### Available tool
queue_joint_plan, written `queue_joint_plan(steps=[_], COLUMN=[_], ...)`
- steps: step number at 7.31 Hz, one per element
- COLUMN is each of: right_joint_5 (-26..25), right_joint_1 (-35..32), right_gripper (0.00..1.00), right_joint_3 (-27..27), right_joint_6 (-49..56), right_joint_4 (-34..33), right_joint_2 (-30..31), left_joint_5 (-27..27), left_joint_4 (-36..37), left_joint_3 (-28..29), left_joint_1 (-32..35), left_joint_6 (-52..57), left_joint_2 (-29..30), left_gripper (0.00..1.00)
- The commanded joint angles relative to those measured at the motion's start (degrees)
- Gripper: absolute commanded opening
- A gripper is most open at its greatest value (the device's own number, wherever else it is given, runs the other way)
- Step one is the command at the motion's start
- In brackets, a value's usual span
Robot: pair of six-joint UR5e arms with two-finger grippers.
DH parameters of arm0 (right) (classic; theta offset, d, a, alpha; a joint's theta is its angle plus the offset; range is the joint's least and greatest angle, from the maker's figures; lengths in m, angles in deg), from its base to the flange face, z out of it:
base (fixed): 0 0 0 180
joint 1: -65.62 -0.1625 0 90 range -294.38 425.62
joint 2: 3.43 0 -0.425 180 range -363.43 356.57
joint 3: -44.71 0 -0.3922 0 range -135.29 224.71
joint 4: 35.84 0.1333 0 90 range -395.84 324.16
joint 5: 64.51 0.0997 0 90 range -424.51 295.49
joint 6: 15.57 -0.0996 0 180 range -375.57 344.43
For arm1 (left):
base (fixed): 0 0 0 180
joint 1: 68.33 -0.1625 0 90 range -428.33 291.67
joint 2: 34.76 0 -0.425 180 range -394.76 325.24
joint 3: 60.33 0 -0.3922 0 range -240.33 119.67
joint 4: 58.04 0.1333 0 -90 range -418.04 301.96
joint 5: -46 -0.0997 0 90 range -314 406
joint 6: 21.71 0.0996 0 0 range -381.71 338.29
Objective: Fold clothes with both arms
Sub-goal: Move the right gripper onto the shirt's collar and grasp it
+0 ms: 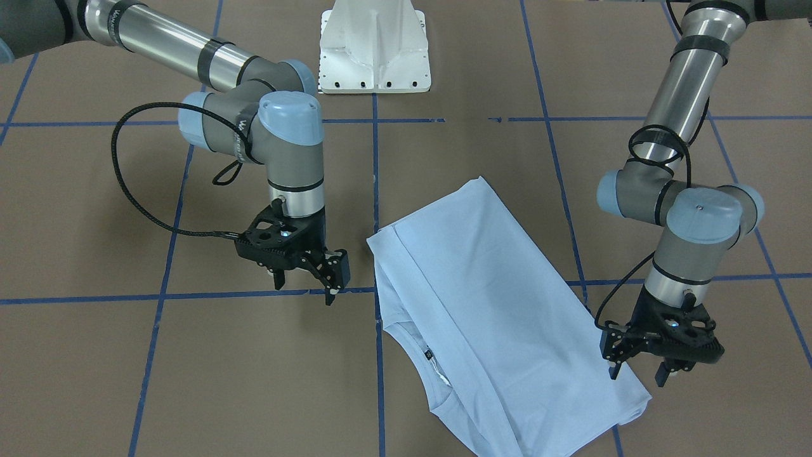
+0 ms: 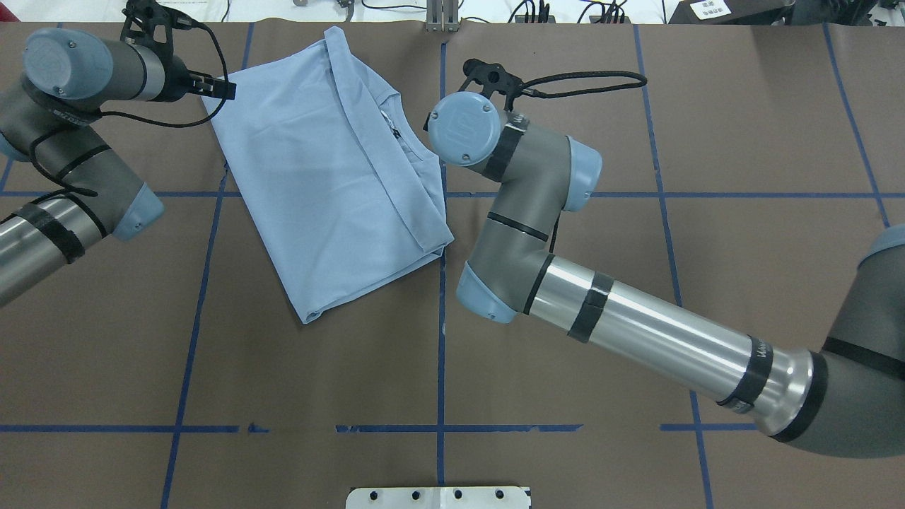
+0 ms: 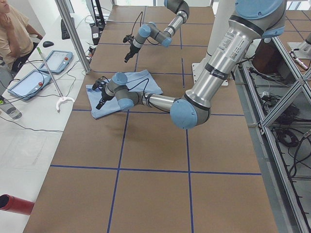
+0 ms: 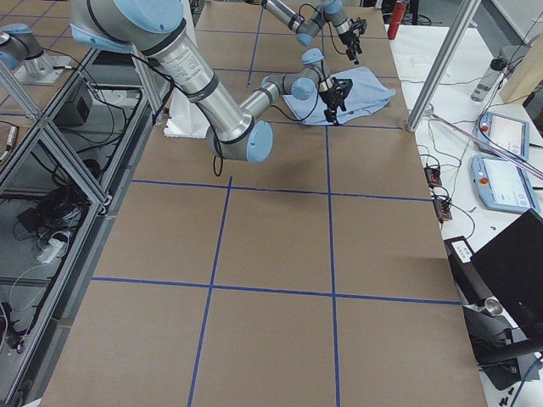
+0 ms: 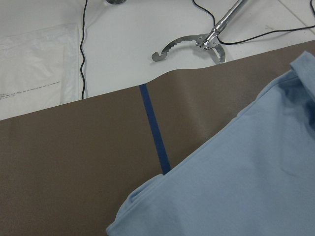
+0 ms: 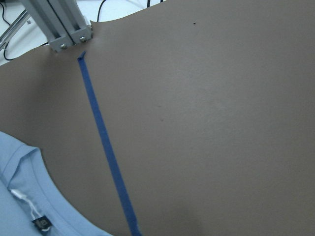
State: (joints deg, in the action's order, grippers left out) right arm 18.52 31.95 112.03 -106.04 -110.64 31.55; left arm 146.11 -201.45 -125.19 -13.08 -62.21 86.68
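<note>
The T-shirt [image 1: 482, 317] lies flat on the brown table [image 1: 95, 381], near its front edge. It is folded lengthwise into a long strip set diagonally across the blue tape lines [image 1: 190, 296]. The collar [image 1: 438, 387], with its dark label [image 1: 429, 354], is along the long edge beside the right gripper.

The right gripper [image 1: 304, 290] hangs just beside one long edge of the strip, apart from the fabric. Its fingers are spread, with nothing between them.

The left gripper [image 1: 636, 376] stands at the opposite long edge, near the corner at the end farther from the white pedestal base. Its fingers are spread, with one fingertip over the fabric; contact with the cloth cannot be confirmed
</note>
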Motion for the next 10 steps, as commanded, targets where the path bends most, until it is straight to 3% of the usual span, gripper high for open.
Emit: queue_joint_plan(steps=[1, 2, 4, 8, 10], right_joint_5=[0.02, 0.11, -0.15, -0.85, -0.94], right_joint_1=[1.58, 2.11, 2.9, 3.08, 3.26], right_gripper=[0.88, 0.83, 0.73, 0.66, 0.58], right_joint_3=[-11.88, -16.39, -17.3, -18.45, -18.45], right_joint_6=[1.6, 3.01, 3.28, 9.34, 9.35], right_joint_4=[6.82, 7.21, 7.21, 7.13, 7.13], right_joint_2=[-6.21, -9.02, -9.05, -8.61, -8.61], left_joint_5=[0.09, 0.09, 0.09, 0.09, 0.09], left_joint_4=[-0.11, -0.11, -0.11, -0.02, -0.02], left_joint_3=[-0.88, -1.05, -1.05, -0.88, -0.79], left_joint_1=[-0.24, -0.24, -0.32, -0.41, -0.41], left_joint_6=[-1.6, -1.6, -1.6, -1.6, -1.6], left_joint_2=[-0.41, -0.41, -0.41, -0.59, -0.59], left_gripper=[1.0, 1.0, 1.0, 1.0, 1.0])
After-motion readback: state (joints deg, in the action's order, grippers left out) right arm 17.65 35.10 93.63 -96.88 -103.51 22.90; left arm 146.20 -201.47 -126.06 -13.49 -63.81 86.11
